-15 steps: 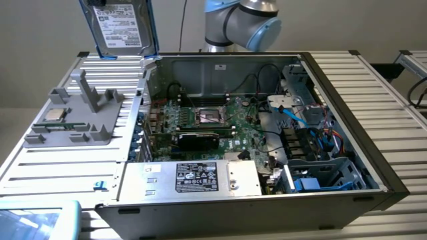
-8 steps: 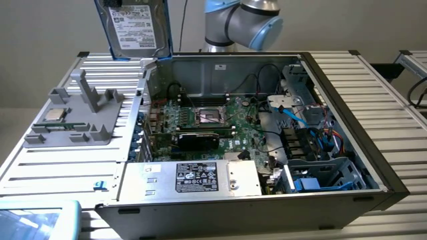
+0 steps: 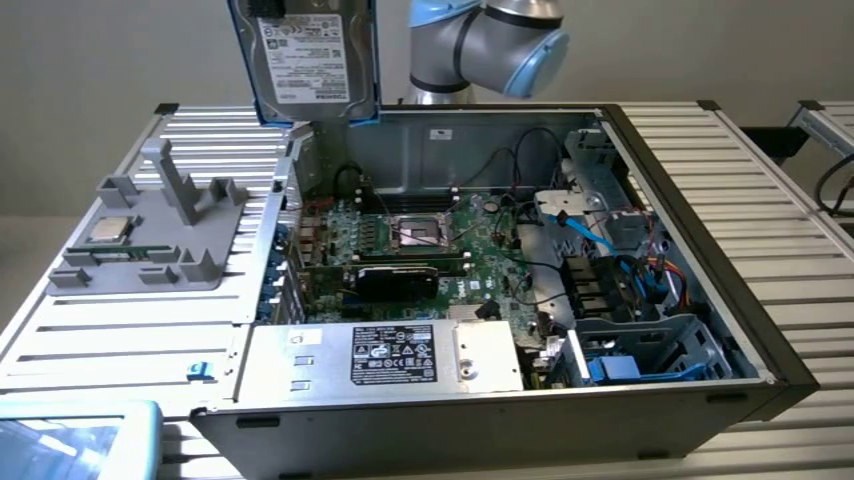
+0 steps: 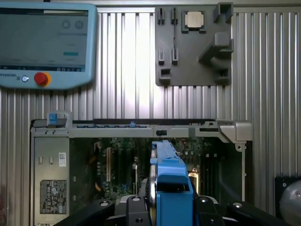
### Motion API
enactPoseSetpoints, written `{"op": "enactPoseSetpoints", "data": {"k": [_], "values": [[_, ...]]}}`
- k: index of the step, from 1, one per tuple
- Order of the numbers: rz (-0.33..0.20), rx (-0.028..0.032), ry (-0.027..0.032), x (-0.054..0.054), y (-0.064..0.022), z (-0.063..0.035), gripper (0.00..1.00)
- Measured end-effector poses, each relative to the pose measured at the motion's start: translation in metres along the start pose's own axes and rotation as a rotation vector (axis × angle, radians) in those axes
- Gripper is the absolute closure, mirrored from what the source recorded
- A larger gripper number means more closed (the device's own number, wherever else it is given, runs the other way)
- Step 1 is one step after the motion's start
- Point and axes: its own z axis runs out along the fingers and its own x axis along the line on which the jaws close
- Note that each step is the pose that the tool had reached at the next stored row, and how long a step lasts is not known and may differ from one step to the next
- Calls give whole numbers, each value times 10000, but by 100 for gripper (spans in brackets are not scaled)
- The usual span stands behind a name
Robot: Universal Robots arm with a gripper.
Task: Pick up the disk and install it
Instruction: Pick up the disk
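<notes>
Ribbed metal table [image 3: 761,180] carried an open computer case [image 3: 454,135], with the disk [image 3: 310,60] hanging above it.
Tool [image 4: 168,209] was clamped on the disk's blue frame, holding it upright, likely to clear the case walls.

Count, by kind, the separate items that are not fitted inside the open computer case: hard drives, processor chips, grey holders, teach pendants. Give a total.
Hard drive (the disk, gripped by the tool): 1
Processor chip: 1
Grey holder: 1
Teach pendant: 1
Total: 4
</notes>
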Motion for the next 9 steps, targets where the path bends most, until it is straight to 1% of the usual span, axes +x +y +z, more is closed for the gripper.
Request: {"op": "enactPoseSetpoints", "data": {"k": [9], "values": [[0,-10,0,120,-399,-9,63]]}}
